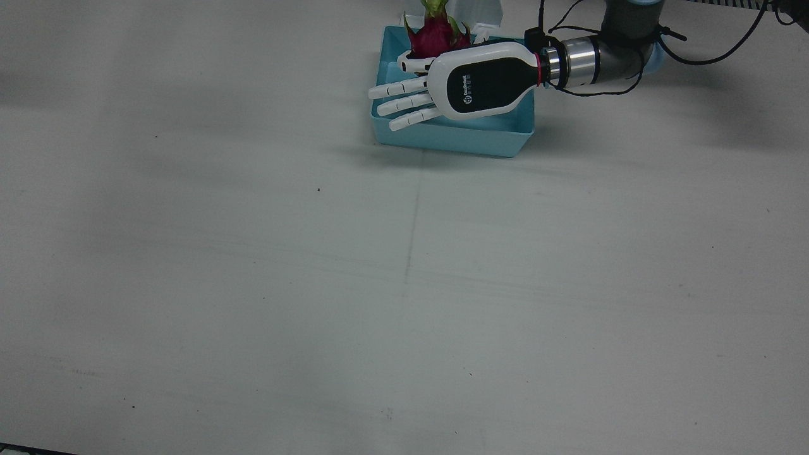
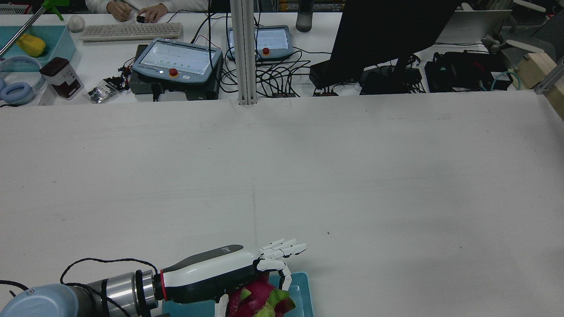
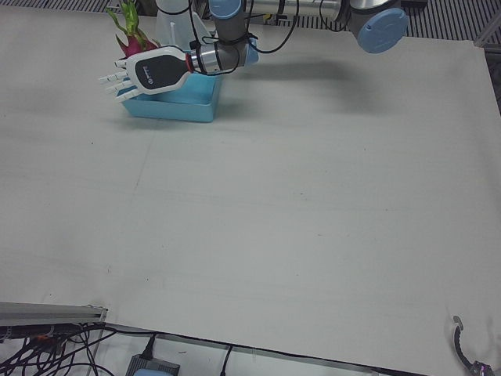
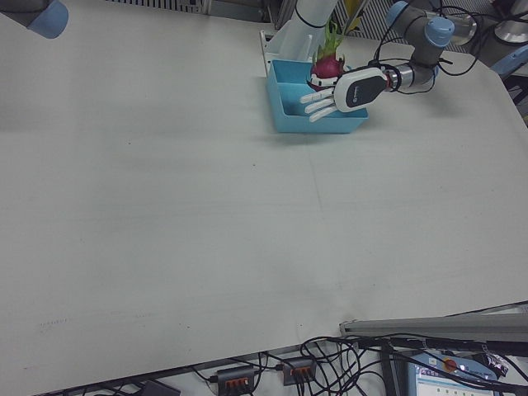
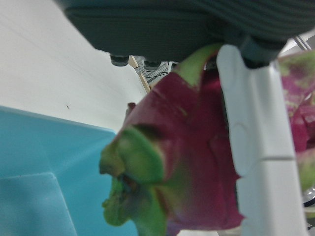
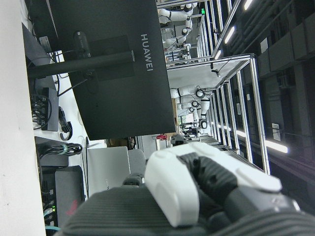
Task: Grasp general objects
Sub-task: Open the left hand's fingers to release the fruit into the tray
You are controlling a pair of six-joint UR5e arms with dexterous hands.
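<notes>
A pink dragon fruit (image 1: 433, 35) with green scales is held by my left hand over the far part of a light blue tray (image 1: 455, 136) near the robot's side of the table. My left hand (image 1: 461, 85) hovers over the tray, palm down, three fingers (image 1: 404, 101) stretched out, the index finger bent down at the fruit, its thumb beside the fruit. The rear view shows the same hand (image 2: 220, 268) above the fruit (image 2: 257, 299). In the left hand view the fruit (image 5: 187, 162) fills the space under the palm, with the thumb (image 5: 261, 147) against its side. My right hand (image 6: 197, 191) shows only in part in its own view.
A white pedestal (image 1: 480, 9) stands just behind the tray. Beyond the table's far edge in the rear view are a monitor (image 2: 387, 35), teach pendants (image 2: 176, 61), cables and a post (image 2: 244, 53). The right arm's elbow (image 4: 41, 16) is at the corner.
</notes>
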